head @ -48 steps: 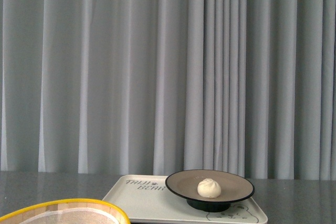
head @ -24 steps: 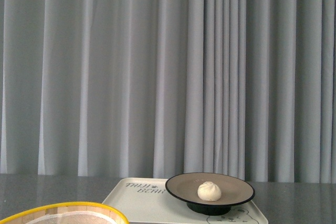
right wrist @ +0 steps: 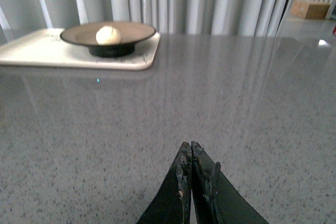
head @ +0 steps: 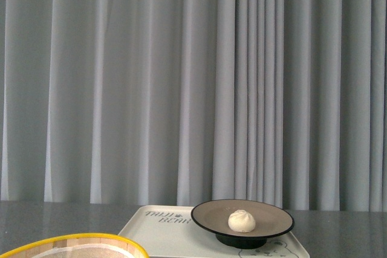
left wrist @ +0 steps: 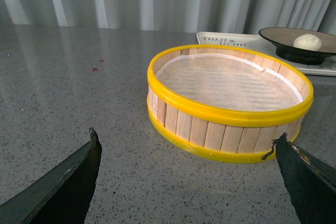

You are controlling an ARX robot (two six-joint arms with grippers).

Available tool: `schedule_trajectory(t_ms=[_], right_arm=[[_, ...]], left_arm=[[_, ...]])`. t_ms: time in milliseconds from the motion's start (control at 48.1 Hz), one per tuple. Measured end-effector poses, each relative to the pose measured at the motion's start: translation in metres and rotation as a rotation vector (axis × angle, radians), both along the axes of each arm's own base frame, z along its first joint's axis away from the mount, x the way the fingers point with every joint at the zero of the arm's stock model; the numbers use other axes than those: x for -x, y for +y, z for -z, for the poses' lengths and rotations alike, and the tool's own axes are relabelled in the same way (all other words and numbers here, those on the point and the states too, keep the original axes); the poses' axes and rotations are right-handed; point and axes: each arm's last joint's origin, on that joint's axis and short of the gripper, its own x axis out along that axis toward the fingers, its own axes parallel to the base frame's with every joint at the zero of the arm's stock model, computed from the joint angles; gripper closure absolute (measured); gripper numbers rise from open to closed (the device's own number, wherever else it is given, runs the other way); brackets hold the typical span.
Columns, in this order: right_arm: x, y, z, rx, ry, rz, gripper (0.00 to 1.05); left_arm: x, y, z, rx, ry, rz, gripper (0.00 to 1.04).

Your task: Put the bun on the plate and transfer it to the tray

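Fingers: my left gripper (left wrist: pixel 189 174) spread wide, empty, near steamer basket (left wrist: pixel 229 106); my right gripper (right wrist: pixel 190 182) pressed together, empty, low over table (right wrist: pixel 210 108). Bun (head: pixel 241 221) sits on plate (head: pixel 205 217), plate on tray (head: pixel 163 231), far right. I judge task done, arms parked clear.

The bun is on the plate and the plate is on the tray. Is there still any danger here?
Little, I think. The plate stands on a narrow black foot toward one end of the tray, so a knock might tip it, and the loose bun might roll. The open left gripper faces the steamer basket and could bump it.
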Motion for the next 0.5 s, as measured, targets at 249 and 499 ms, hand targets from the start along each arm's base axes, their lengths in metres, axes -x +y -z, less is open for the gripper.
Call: schedule_trajectory(t_ms=[249,499], right_arm=[[0.0022,0.0,-0.0019,0.0,-0.027,0.0,0.95],[0.0022,0.0,-0.0019,0.0,-0.026,0.0,0.53]], left_arm=[[0.0,0.0,0.0,0.0,0.0,0.001,0.07],[0.0,0.0,0.0,0.0,0.0,0.0,0.07]])
